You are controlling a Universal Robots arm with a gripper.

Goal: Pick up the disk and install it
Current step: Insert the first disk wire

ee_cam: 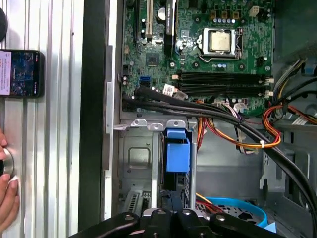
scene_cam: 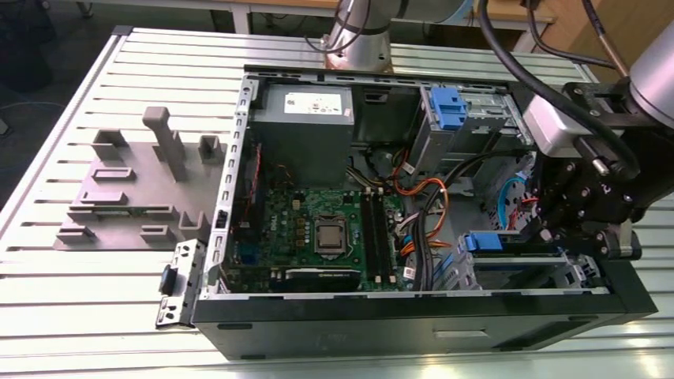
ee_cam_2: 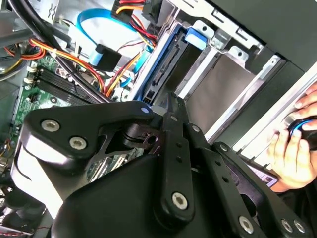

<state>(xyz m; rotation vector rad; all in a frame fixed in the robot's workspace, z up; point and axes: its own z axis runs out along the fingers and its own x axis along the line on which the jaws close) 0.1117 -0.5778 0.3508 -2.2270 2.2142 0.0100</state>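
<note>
Disk (ee_cam: 177,153): we see it set on edge in the metal drive bay at the front corner of the open computer case (scene_cam: 421,320), its blue carrier tab facing up; in the second wrist view its narrow side (ee_cam_2: 166,59) runs along the bay wall.
Labels: a white sticker sits on the grey power supply (scene_cam: 305,118); its print is too small for us to tell.
Gripper (ee_cam_2: 171,106): it hangs directly over the disk's bay, its black linkage pointing down into the case.
Claw state: it is shut, not pinching the disk.
Arm: it reaches in from the exterior view's right, with black hoses looping over the case.
Obstructions: orange and black cables (ee_cam: 237,134) cross just beside the bay, and a blue ribbon cable (ee_cam_2: 106,22) curls near it.
Surroundings: motherboard (scene_cam: 316,229) with processor socket (ee_cam: 220,40); a second blue latch (scene_cam: 447,106) in the far bay; a grey fixture (scene_cam: 137,181) on the slatted table (scene_cam: 63,316).
Person: a hand (ee_cam: 7,198) rests on the table beside the case, near a phone (ee_cam: 20,73).
</note>
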